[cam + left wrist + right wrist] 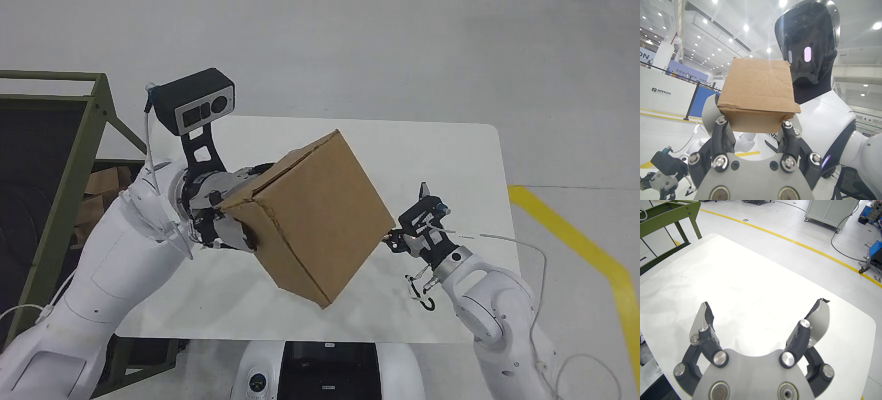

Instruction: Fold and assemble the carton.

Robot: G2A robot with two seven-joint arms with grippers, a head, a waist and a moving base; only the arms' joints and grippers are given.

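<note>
- The carton (315,215) is held clear of the table (460,150). It is tilted, with one corner pointing down toward the near edge.
- The left gripper (222,228) holds the carton's left end. In the left wrist view its fingers (710,108) bracket that end on both sides and pinch the cardboard between them.
- The right gripper (418,225) sits well below the carton's right corner. Its fingers are spread wide with nothing between them, and they do not touch the carton.
- Key relation: the carton is held higher than the right gripper, so its free end is well above the right fingers. The left arm is the nearer one.
- Pose: the right forearm rises from the near right table corner, with the wrist aimed leftward below the carton.
- Judgement: the next move probably requires the right gripper to close in on that free end.
</note>
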